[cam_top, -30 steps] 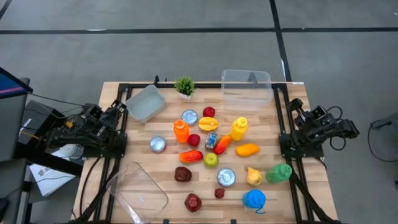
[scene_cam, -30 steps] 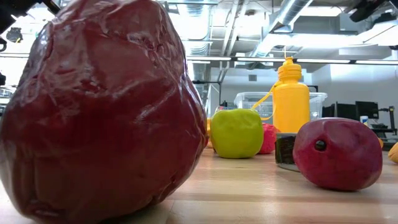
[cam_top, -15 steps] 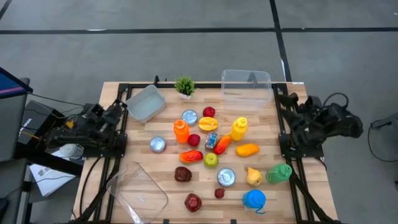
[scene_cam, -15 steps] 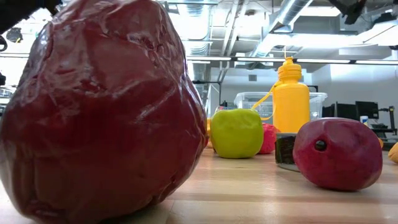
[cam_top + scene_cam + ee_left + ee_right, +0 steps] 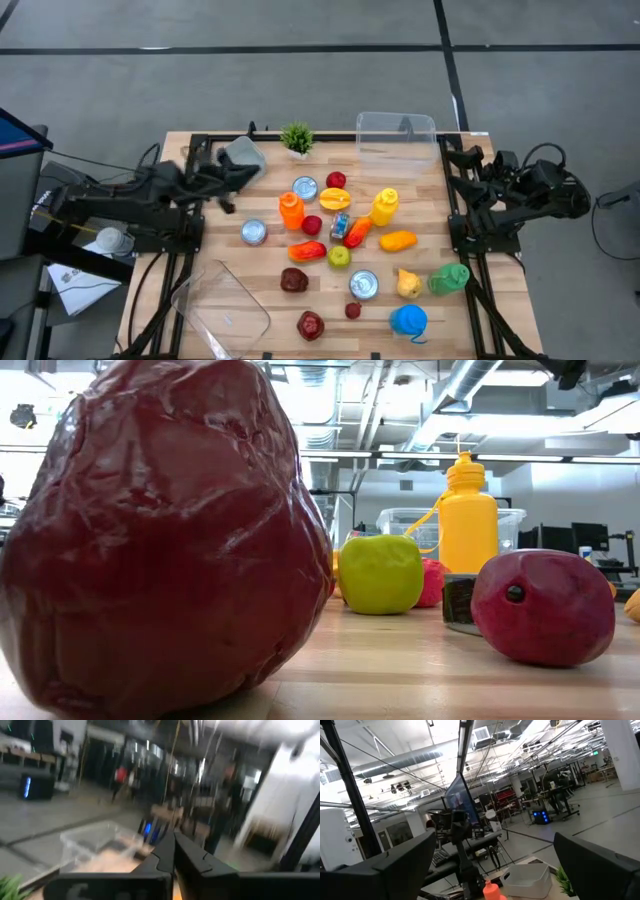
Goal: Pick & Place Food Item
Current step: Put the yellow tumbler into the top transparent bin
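Observation:
Several toy foods lie on the wooden table (image 5: pixel 220 255): a red apple (image 5: pixel 336 181), a green apple (image 5: pixel 339 257), an orange mango (image 5: pixel 398 241), a dark red fruit (image 5: pixel 294 280) and another (image 5: pixel 311 325), which fills the low view (image 5: pixel 160 540). My left gripper (image 5: pixel 238 175) is shut and empty, raised over the table's far left part beside the grey bin (image 5: pixel 245 150); in its wrist view the fingers (image 5: pixel 173 851) meet. My right gripper (image 5: pixel 468 178) hangs open and empty at the table's right edge (image 5: pixel 492 870).
A clear container (image 5: pixel 396 136) stands at the far right, and a clear lid (image 5: pixel 220 310) lies at the near left. An orange bottle (image 5: pixel 291 210), a yellow bottle (image 5: pixel 384 206), a green bottle (image 5: pixel 449 279), cans (image 5: pixel 305 188) and a small plant (image 5: pixel 296 138) crowd the middle.
My left arm has swung out from the table's left edge toward the middle, its gripper tipping up to about level and staying shut. My right gripper has shifted at the right edge and tipped up from pointing down, staying open.

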`<state>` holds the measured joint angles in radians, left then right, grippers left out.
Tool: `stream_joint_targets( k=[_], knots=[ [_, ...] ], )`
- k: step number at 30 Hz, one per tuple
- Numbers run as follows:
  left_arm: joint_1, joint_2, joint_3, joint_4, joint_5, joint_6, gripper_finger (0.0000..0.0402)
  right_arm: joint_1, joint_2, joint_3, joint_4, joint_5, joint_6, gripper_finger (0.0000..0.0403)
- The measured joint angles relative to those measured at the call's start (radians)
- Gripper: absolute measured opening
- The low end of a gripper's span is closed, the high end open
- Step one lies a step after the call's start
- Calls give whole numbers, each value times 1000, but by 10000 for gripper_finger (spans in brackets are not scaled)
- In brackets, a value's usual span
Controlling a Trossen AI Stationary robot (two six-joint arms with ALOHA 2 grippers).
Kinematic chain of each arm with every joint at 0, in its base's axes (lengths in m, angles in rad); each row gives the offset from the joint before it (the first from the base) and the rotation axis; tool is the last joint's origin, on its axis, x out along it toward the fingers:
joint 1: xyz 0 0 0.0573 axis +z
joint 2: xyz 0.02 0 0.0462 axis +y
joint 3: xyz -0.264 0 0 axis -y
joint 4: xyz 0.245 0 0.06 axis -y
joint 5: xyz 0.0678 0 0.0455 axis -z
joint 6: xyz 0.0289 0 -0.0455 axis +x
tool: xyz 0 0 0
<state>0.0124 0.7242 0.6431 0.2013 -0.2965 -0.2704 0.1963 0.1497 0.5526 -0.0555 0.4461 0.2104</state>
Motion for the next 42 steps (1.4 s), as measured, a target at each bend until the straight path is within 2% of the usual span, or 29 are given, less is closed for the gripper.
stream_joint_targets(
  k=[4, 7, 14, 18, 22, 30, 37, 42],
  knots=[
    [0, 160, 162, -174, 36, 51, 21, 0, 0, 0, -2, -1, 0, 399],
    [0, 239, 222, -231, 84, 111, 55, 0, 0, 0, -22, -3, 1, 399],
    [0, 322, 235, -267, 97, 170, 172, 0, 0, -1, -35, -3, 0, 399],
    [0, 352, 234, -342, 18, 213, 238, 0, 0, -1, -35, -3, 1, 399],
    [0, 370, 234, -387, -20, 188, 282, 0, 0, -1, -37, -3, 1, 399],
    [0, 377, 155, -368, -20, 161, 294, 0, 0, -1, -37, -3, 3, 399],
    [0, 377, 47, -180, -20, 133, 281, 0, 0, -1, -36, -3, 3, 399],
    [0, 377, -5, -133, -20, 134, 270, 0, 1, -1, -35, -3, 3, 399]
  ],
)
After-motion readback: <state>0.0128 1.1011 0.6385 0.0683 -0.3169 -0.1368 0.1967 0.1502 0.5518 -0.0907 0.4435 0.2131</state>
